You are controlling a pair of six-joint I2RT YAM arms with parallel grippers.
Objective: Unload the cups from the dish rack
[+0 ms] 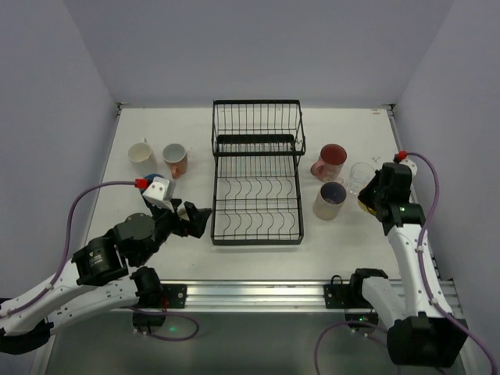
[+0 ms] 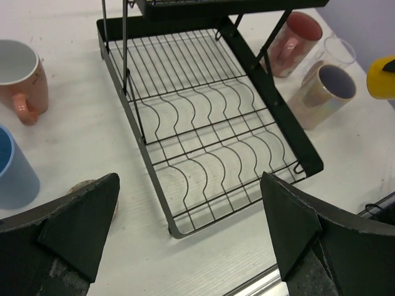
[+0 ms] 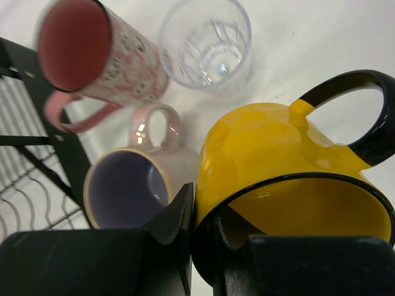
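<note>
The black wire dish rack (image 1: pixel 258 176) (image 2: pixel 203 142) stands mid-table with no cups showing on either tier. My right gripper (image 1: pixel 373 199) (image 3: pixel 207 225) is shut on the rim of a yellow mug (image 3: pixel 278 154) with a black handle, one finger inside and one outside. That mug sits just right of a beige mug (image 1: pixel 330 200) (image 3: pixel 133 185). Behind them are a pink patterned mug (image 1: pixel 330 162) (image 3: pixel 99 55) and a clear glass (image 1: pixel 361 173) (image 3: pixel 207 43). My left gripper (image 1: pixel 199 220) (image 2: pixel 188 228) hangs open and empty by the rack's near left corner.
Left of the rack stand a white cup (image 1: pixel 141 153), a salmon-pink cup (image 1: pixel 176 159) (image 2: pixel 21 80) and a blue cup (image 2: pixel 13 169), the last mostly hidden behind my left wrist from above. Walls close the table on three sides.
</note>
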